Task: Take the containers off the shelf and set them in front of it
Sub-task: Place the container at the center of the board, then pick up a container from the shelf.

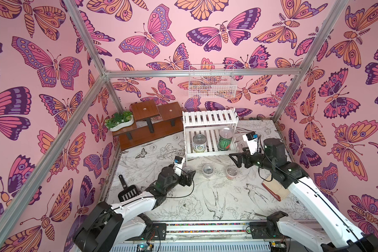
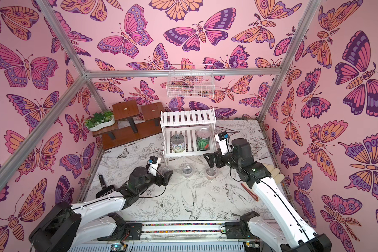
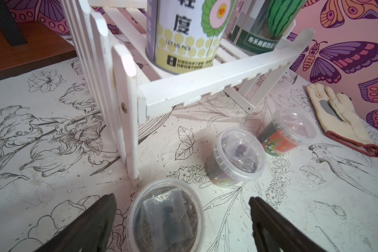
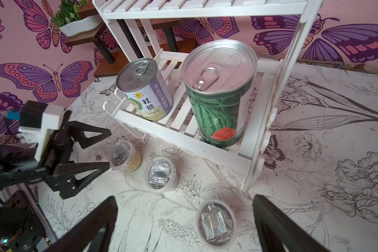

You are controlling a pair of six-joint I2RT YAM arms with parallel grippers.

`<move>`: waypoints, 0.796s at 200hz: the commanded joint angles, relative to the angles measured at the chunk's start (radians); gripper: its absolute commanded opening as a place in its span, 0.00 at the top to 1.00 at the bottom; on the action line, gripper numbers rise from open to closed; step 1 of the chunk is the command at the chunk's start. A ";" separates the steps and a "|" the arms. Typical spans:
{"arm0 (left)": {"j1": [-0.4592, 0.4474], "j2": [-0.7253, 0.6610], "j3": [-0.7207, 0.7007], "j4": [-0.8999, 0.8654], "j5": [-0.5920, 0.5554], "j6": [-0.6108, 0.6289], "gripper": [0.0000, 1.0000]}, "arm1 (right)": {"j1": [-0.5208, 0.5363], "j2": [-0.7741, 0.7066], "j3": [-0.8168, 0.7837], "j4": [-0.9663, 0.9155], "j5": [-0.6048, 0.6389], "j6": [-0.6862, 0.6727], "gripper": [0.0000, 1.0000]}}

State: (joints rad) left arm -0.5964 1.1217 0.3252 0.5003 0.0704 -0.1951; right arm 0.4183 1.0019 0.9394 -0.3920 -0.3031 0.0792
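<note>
Cups (image 1: pixel 207 170) stand off the shelf (image 1: pixel 210 117), left gripper (image 3: pixel 181 198) wide open astride one, right gripper (image 4: pixel 184 198) open and empty; cans (image 1: pixel 199 143) on its lower tier seem next.

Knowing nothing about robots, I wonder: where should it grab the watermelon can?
Grip the watermelon can around its side wall, from the front of the shelf: it stands upright beneath the top tier, which likely blocks a reach from above. The open right end effector is nearest.

Bright, even light is seen; soft shadows are cast; picture edges are bent; the white-labelled can (image 3: pixel 183 32) is blurred up close.
</note>
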 commanded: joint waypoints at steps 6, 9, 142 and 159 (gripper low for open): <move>-0.003 -0.077 0.071 -0.174 0.003 0.017 0.00 | -0.010 0.040 0.045 0.080 0.049 -0.036 0.01; -0.003 -0.086 0.078 -0.189 0.004 0.016 0.00 | -0.010 0.046 0.047 0.087 0.050 -0.037 0.01; 0.133 -0.169 0.310 -0.525 0.077 -0.029 0.00 | -0.009 0.311 0.177 0.270 0.079 -0.129 0.01; 0.138 -0.165 0.323 -0.537 0.087 -0.026 0.00 | -0.009 0.336 0.191 0.271 0.066 -0.133 0.01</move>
State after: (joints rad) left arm -0.4694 0.9512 0.6178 0.0120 0.1211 -0.2188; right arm 0.4129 1.3136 1.0870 -0.1478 -0.2276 -0.0311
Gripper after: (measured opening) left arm 0.999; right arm 0.991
